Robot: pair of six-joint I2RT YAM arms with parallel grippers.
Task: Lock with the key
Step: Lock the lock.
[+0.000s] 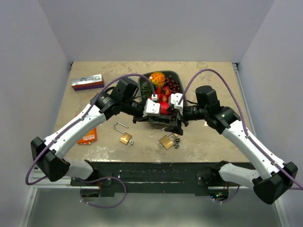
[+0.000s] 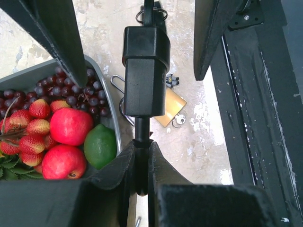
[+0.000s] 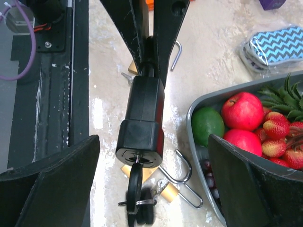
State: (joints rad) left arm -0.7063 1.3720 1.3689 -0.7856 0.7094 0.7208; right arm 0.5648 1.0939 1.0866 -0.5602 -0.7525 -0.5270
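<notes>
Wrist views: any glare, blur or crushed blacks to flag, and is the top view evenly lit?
Left wrist: tabletop washed pale beside the black padlock, whose faces show little detail. Right wrist: open fingers dark and soft, key only a silhouette. Top external: even, soft light, faint shadows.

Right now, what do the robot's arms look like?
The left arm and right arm are white tubes with chunky black joints. A purple cable loops along each one. The wrists carry white blocks, and the fingers are flat black wedges.
</notes>
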